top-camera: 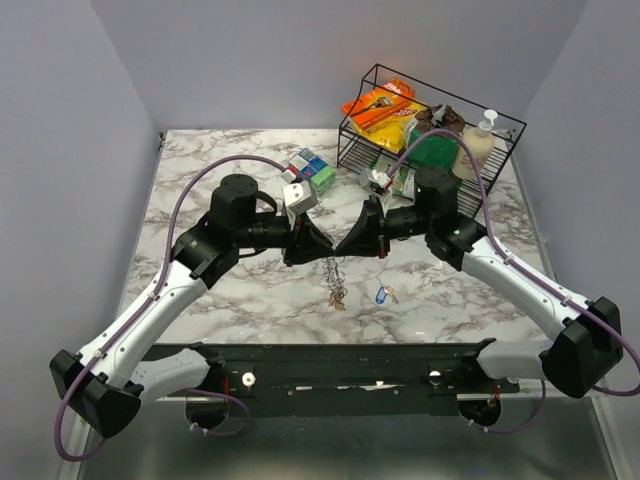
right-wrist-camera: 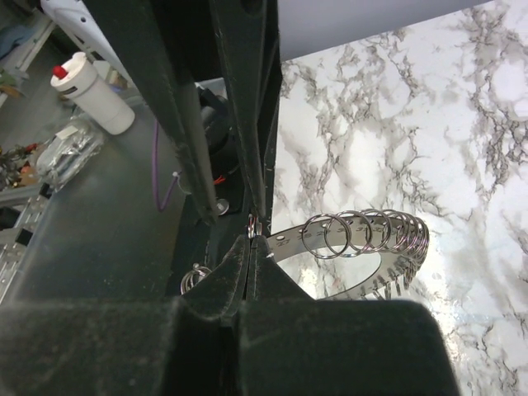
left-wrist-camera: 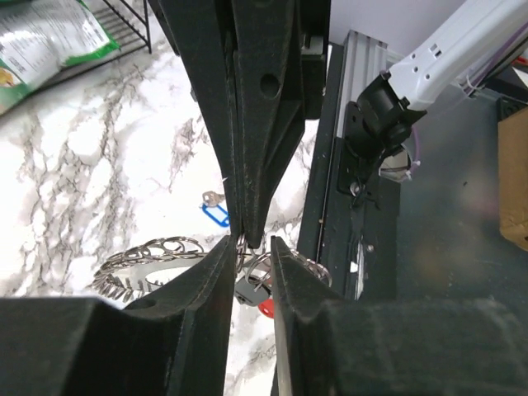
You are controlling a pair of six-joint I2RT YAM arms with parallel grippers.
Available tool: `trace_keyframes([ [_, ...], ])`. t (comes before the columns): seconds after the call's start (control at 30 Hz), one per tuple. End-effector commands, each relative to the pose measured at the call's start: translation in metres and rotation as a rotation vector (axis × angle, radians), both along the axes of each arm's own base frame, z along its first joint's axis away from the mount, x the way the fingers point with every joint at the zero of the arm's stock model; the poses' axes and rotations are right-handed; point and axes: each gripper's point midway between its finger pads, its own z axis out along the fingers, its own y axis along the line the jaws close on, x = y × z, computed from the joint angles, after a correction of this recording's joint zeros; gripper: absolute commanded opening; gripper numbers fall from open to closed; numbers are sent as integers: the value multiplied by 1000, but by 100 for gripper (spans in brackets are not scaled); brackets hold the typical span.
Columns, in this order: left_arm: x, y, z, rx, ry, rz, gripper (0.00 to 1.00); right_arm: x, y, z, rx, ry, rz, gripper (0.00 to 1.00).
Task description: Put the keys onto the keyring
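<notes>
The right gripper (right-wrist-camera: pixel 252 241) clamps the keyring (right-wrist-camera: pixel 388 235); the left gripper (left-wrist-camera: pixel 253 247) stands parted. Some keys (top-camera: pixel 337 297) dangle beneath, and the blue key (top-camera: pixel 381 294) lies below, unthreaded.

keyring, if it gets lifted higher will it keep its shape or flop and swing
Probably keeps its shape: seen from the wrists, the keyring is a stiff metal loop, not a limp strand. Its small separate rings may slide, but the band looks unlikely to stretch. The keys bunched at its low end would likely make it swing.
</notes>
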Motion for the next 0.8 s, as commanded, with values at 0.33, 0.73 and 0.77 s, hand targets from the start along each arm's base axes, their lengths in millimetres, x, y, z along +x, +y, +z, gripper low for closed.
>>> trace_keyframes([
  [0.33,25,19,60,-177,-160,279,87,7,-9,48,176,-107,-195,0],
  [0.73,-1,17,71,-333,-197,184,89,-2,-15,67,320,-186,-208,1],
  [0.77,-2,16,70,-337,-198,170,86,-3,-16,68,329,-195,-207,0],
])
